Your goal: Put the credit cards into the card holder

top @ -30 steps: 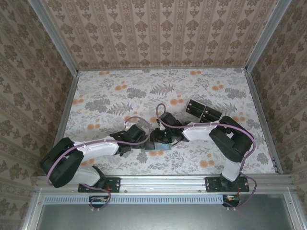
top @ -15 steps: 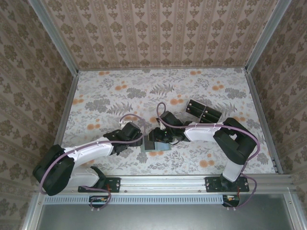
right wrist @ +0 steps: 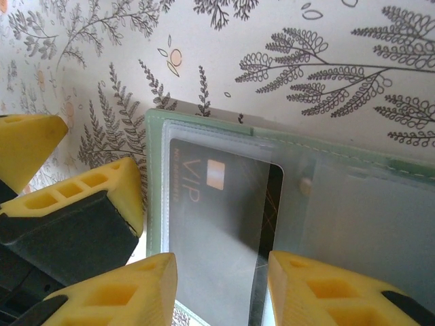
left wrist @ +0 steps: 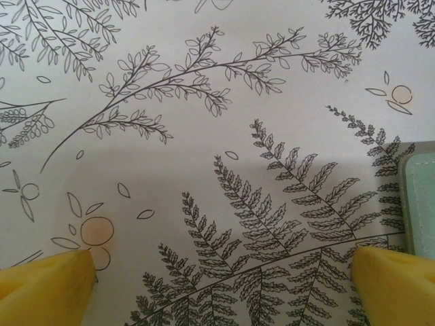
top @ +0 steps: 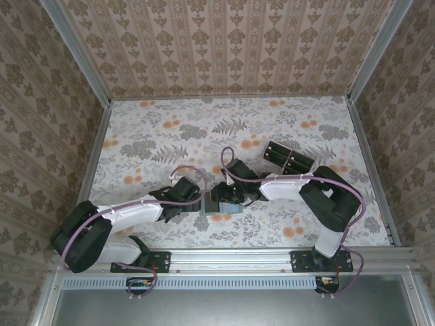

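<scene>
The pale green card holder (right wrist: 155, 176) lies open on the flowered table, its clear sleeves facing up. A black credit card (right wrist: 217, 217) marked VIP sits flat under the clear sleeve, with a narrow strip of its right side uncovered. My right gripper (right wrist: 221, 292) hovers just over that card, yellow fingertips apart and gripping nothing. My left gripper (left wrist: 221, 285) stands wide open over bare table, with the card holder's (left wrist: 420, 197) edge by its right finger. Its fingers (right wrist: 102, 183) are beside the holder's left edge. From above, both grippers (top: 200, 202) (top: 219, 199) meet at the card holder (top: 219, 217).
A tiered rack (top: 288, 157) with dark cards in it stands on the table behind my right arm. The flowered table (top: 156, 136) is walled by patterned panels on three sides, with a metal rail along the near edge.
My left arm has shifted a little beside the holder, its elbow swinging. The right gripper stays over the holder, its fingers slightly wider than before.
</scene>
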Motion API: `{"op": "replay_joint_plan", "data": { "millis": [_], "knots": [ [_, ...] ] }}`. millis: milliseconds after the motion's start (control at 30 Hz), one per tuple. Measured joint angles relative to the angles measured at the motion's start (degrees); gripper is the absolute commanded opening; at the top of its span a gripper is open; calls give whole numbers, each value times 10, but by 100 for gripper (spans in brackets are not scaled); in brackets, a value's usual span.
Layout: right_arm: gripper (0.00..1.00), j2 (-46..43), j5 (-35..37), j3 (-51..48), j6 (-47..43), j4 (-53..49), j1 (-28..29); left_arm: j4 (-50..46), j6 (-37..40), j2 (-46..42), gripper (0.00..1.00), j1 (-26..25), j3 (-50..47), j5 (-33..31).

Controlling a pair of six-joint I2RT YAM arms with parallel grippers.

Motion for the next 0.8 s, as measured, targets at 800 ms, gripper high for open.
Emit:
{"op": "replay_joint_plan", "data": {
  "millis": [800],
  "knots": [
    [41, 7, 1, 23, 0, -10, 9, 13, 0, 7, 100, 0, -1, -2]
  ]
}}
